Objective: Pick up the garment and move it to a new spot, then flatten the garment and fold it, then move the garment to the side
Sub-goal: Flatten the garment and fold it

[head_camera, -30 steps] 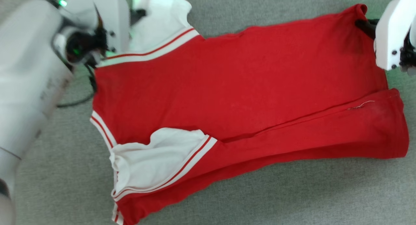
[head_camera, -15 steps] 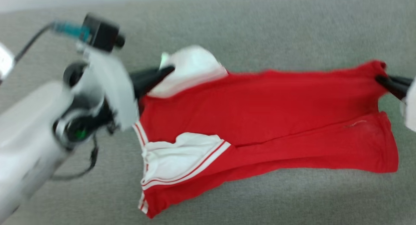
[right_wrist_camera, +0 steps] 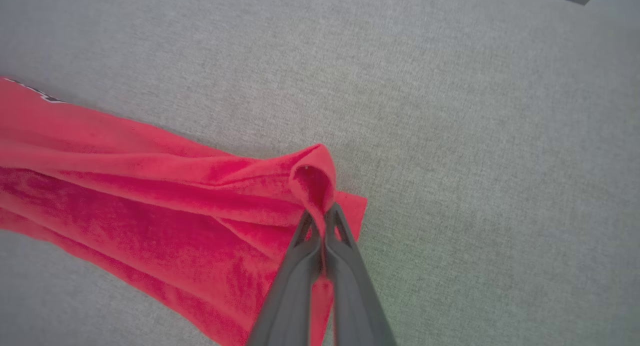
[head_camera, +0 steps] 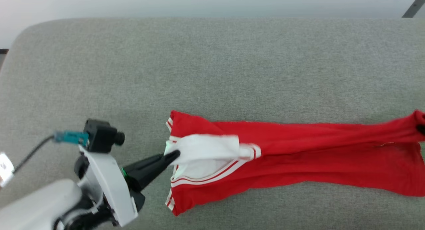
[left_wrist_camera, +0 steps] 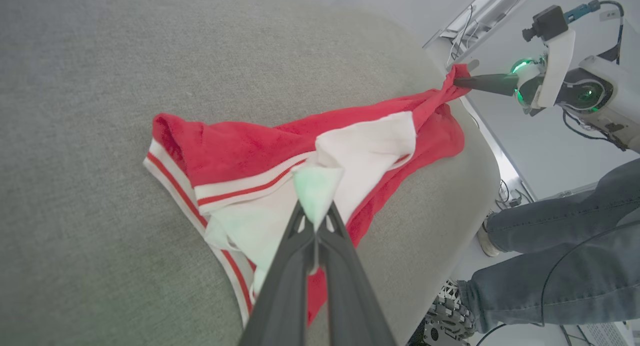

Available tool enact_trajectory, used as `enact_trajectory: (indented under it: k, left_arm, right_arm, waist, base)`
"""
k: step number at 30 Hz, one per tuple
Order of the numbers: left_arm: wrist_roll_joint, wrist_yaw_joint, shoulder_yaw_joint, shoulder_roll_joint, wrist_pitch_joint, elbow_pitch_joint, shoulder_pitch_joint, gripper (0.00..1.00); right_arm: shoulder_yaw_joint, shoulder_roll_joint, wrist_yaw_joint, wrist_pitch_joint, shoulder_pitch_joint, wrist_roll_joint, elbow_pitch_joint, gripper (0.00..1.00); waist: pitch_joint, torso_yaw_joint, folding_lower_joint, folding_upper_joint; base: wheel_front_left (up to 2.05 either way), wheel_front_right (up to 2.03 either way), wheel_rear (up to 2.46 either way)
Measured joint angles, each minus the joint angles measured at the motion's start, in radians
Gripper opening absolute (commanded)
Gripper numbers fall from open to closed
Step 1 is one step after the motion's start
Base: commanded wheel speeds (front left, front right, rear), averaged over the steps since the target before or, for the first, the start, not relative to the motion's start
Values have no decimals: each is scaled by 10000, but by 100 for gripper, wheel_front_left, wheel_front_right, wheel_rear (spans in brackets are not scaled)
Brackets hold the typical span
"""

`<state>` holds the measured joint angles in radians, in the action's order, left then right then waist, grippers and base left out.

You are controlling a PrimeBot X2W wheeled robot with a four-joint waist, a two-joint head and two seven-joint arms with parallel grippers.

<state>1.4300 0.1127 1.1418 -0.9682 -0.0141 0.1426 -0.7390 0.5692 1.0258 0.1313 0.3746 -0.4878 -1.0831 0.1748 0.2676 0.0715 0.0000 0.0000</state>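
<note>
Head view: we see the garment (head_camera: pixel 315 157) stretched across the near half of the bench (head_camera: pixel 212 73). Left wrist view — the left tool (left_wrist_camera: pixel 316 218) is clamped on its white sleeve. Right wrist view — the right tool (right_wrist_camera: pixel 324 216) grips its red corner over the bench.

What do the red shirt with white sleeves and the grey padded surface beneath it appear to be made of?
The red shirt with white sleeves looks like soft matte knit, perhaps cotton: it bunches into limp folds and shows a fuzzy face up close. The grey padded surface looks like woven upholstery fabric: matte, flecked, with a rounded cushioned corner.
</note>
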Motion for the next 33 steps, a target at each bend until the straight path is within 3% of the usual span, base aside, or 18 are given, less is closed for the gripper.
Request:
enact_trajectory:
  k: [3,14,15,16,17,19,20,26,33]
  left_arm:
    - [-58,-73,188,280,-307,-397,362,0]
    - [-123,88,441,2033,-1028,-2890,633,0]
    - [-134,102,435,2119,-1124,-3037,634,7]
    - [-134,107,416,2180,-1275,-3170,643,31]
    - [-115,109,355,2238,-1446,-3239,686,44]
    - [61,119,245,2313,-1684,-3258,830,87]
    - [69,121,201,2301,-1801,-3237,907,98]
    - [230,117,-178,2067,-2288,-3041,1604,100]
    - [94,-489,-1329,2569,-2474,-3430,3065,100]
  right_arm:
    - [-284,-54,0,-109,516,82,63,0]
    - [-846,-1206,0,-596,715,1095,834,0]
    - [-874,-1287,0,-612,707,1149,861,17]
    - [-890,-1360,0,-646,707,1175,849,65]
    - [-903,-1419,0,-679,709,1162,792,100]
    - [-920,-1461,0,-660,758,995,621,100]
    - [-978,-1444,0,-663,845,932,531,100]
    - [-1467,-1244,0,-702,1541,424,393,100]
    - [-2263,-1174,0,-855,2959,-180,855,100]
  waist:
    - [75,59,0,0]
    - [348,42,0,0]
    - [329,38,0,0]
    - [299,35,0,0]
    - [258,34,0,0]
    - [141,39,0,0]
    - [72,44,0,0]
    - [-488,119,0,0]
    - [-1157,408,0,0]
  base:
    - [0,0,0]
    - [0,0,0]
    - [0,0,0]
    - [0,0,0]
    - [0,0,0]
    - [0,0,0]
    - [0,0,0]
    - [0,0,0]
    - [0,0,0]
